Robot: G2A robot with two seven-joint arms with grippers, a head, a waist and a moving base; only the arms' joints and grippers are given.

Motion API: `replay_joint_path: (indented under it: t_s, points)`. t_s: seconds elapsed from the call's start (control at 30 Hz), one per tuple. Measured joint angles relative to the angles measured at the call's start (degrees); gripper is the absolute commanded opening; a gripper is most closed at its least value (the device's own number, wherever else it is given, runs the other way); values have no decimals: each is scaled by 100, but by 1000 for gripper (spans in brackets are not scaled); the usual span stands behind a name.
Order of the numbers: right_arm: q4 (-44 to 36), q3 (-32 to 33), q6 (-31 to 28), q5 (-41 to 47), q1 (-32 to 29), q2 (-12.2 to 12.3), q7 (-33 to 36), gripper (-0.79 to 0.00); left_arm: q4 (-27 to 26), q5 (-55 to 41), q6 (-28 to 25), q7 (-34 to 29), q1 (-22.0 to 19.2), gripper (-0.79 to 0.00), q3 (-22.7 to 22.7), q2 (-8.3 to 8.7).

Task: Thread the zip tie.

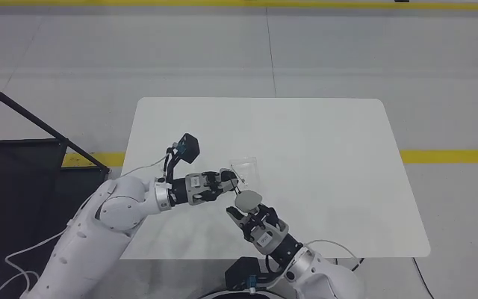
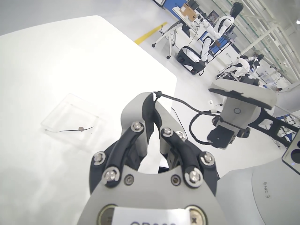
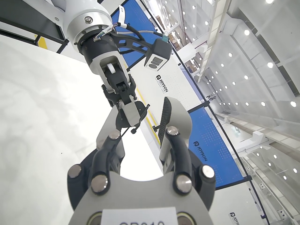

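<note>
Now my left gripper (image 2: pixel 153 99) is closed tight on the zip tie (image 2: pixel 158 94) and holds it in the air above the desk (image 1: pixel 336 134). It is over the part near my own edge, a little toward the left edge. I grip the tie close to its head, so the small square head stands out just past my fingertips and is free. I think this is the reason for such a grip: the slot of the head must be open to receive the tail, and a short free length does not swing much. Seen from the right wrist, the strap crosses the fingertip at a slant, with the head at one end and a short piece on the other side.

My right gripper (image 3: pixel 140 111) is partly open and has nothing in it. It is near the left one, with its jaws turned to the tie, and it does not touch the tie as far as I can see. I judge that it is placed so in order to take the loose end and bring it to the head. The threading itself is not yet done.

Farther from me, near the middle of the desk, lies a clear tray (image 1: pixel 250 161) with a thin dark strip (image 2: pixel 75 130) inside. Whether this is another tie I cannot tell. It is well apart from both grippers, so it should not disturb the work.
</note>
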Motion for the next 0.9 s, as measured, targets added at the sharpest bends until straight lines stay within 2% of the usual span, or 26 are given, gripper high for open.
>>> replay_joint_path:
  t_s: [0.23,0.33,0.37,0.57,0.9]
  points:
    - [-37,-54,158,-357,-68,0,307,-465,62,-323,70,-297,-80,-785,2,5]
    - [-21,-156,239,-604,-51,-17,531,-551,80,-375,122,-440,-119,-785,40,3]
    - [-13,-197,258,-681,-40,-24,609,-557,83,-384,135,-475,-134,-785,49,3]
    - [36,-444,316,-1029,53,-73,982,-539,113,-420,203,-588,-190,-785,92,-5]
    - [102,-576,304,-1149,154,-122,1188,-533,139,-422,251,-681,-249,-785,160,-18]
